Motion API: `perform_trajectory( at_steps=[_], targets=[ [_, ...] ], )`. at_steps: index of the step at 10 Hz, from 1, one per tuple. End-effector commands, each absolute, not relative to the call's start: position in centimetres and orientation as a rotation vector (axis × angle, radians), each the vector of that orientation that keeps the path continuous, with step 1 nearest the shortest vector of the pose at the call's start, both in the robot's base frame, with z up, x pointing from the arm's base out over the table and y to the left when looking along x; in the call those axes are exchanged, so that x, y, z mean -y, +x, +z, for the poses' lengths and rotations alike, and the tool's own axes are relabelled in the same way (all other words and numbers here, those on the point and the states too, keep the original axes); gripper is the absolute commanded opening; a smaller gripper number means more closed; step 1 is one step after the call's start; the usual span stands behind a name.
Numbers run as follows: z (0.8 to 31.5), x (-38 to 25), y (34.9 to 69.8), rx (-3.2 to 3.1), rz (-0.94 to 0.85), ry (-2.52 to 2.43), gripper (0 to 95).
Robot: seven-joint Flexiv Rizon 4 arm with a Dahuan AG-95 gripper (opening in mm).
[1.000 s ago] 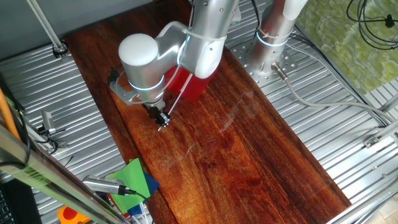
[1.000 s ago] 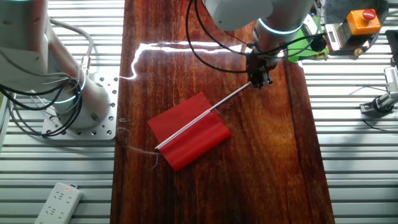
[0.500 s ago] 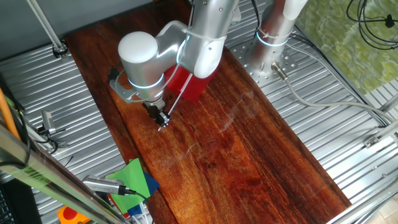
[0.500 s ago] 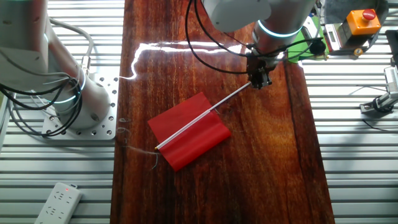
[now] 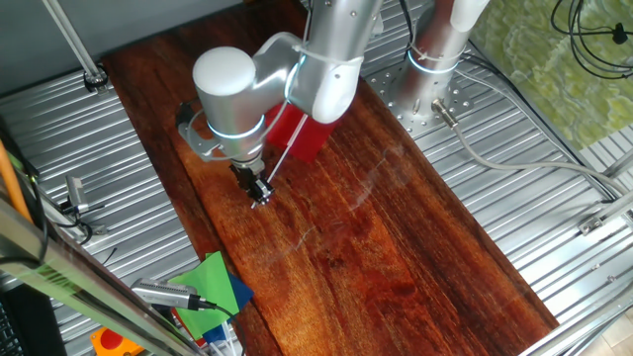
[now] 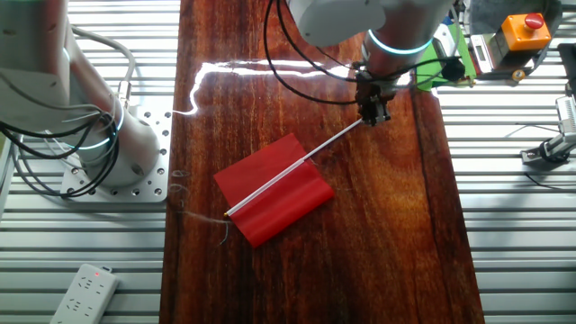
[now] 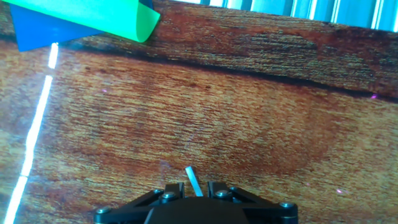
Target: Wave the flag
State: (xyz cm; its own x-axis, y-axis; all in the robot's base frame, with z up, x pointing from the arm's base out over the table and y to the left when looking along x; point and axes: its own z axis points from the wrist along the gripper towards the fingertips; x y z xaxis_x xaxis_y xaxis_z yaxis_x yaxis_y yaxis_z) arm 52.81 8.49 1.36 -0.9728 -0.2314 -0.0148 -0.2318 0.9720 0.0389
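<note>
Hand view only catches the thin white stick tip pinched between the closed jaws. The other fixed view shows the whole small red rectangular flag flat mid-worktop.

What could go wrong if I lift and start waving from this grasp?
The gripper pinches only the very tip of the flag's thin white stick; in the hand view just a short stub shows between the fingers, so the stick could slip or pivot once it swings. The red cloth lies flat on the wooden table near the robot base, so a wide sweep might drag it along the wood or brush that base.
</note>
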Motion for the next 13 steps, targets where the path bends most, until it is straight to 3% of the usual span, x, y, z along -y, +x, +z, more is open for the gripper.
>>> perform_trajectory(
  at_steps=[1, 7, 8, 9, 10, 13],
  targets=[
    [1.41, -8.49, 52.80, -3.113, 0.046, -0.382, 19.0],
    [1.41, -8.48, 52.80, -3.092, 0.024, -0.396, 19.0],
    [1.41, -8.48, 52.80, -3.077, 0.027, -0.398, 0.0],
    [1.41, -8.48, 52.80, -3.075, 0.030, -0.399, 0.0],
    [1.41, -8.48, 52.80, -3.072, 0.031, -0.408, 19.0],
    [1.40, -8.47, 52.76, -3.077, 0.026, -0.423, 19.0]
  ],
)
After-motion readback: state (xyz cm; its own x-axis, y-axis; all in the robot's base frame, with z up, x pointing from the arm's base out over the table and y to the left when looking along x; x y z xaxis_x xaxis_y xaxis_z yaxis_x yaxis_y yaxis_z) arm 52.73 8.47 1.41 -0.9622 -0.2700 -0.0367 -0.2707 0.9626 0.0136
